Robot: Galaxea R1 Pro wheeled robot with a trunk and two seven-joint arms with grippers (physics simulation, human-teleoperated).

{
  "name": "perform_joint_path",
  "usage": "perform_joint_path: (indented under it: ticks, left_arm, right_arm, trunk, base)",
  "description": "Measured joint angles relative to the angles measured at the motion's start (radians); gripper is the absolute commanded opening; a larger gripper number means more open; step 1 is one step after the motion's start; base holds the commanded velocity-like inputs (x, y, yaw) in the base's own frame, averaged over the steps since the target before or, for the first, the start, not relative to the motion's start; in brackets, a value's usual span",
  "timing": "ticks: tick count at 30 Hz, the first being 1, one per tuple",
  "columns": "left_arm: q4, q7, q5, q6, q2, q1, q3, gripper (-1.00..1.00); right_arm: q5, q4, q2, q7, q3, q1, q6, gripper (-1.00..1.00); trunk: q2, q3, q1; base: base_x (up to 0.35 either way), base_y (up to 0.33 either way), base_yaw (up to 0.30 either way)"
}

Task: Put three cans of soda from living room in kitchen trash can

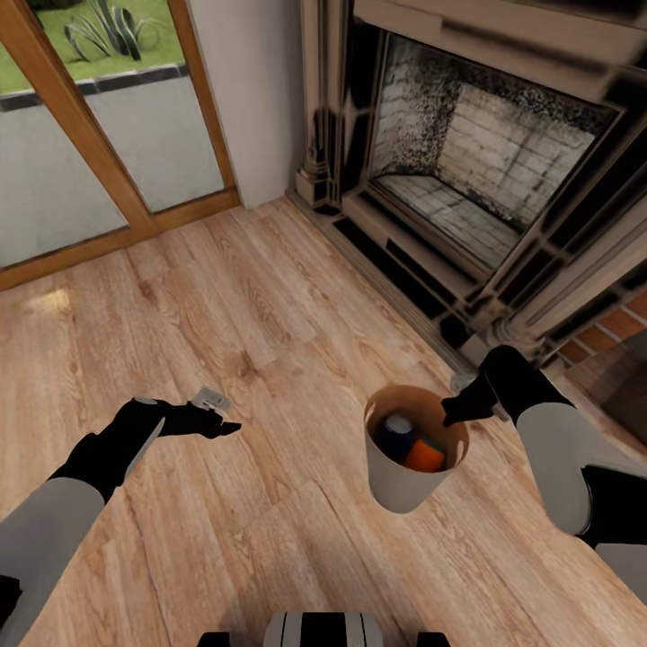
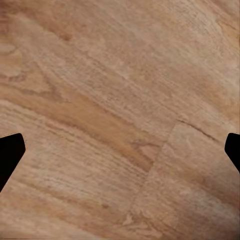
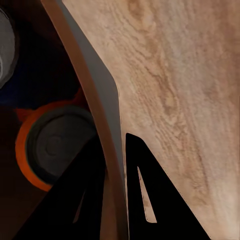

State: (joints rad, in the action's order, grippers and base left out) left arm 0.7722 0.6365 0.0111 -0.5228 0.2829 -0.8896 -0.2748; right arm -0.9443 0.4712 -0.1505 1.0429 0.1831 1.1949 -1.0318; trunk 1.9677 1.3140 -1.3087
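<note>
Right pincer [image 3: 116, 165] clamped on tash can [image 1: 393, 481] rim; left pincer [image 1: 214, 415] spread wide over floor [image 1: 270, 314]

Right gripper [image 3: 116, 165] pinches the tash can [image 3: 95, 90] wall, one finger inside; orange-red can [image 3: 47, 147] inside; wood floor [image 3: 180, 90] behind.

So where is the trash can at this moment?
In the head view the trash can hangs above the wood floor at the robot's right, its rim pinched by the right gripper, just in front of the fireplace.
</note>
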Motion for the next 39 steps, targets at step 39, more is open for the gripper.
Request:
perform_joint_path:
  ticks: [39]
  left_arm:
    - [0.046,-0.051,0.003,0.007,-0.042,0.078,0.002,1.00]
  right_arm:
    - [0.016,0.151,0.018,-0.089,0.104,-0.003,0.075,-1.00]
  trunk:
    - [0.140,0.063,-0.077]
  base:
    - [0.000,0.000,0.000]
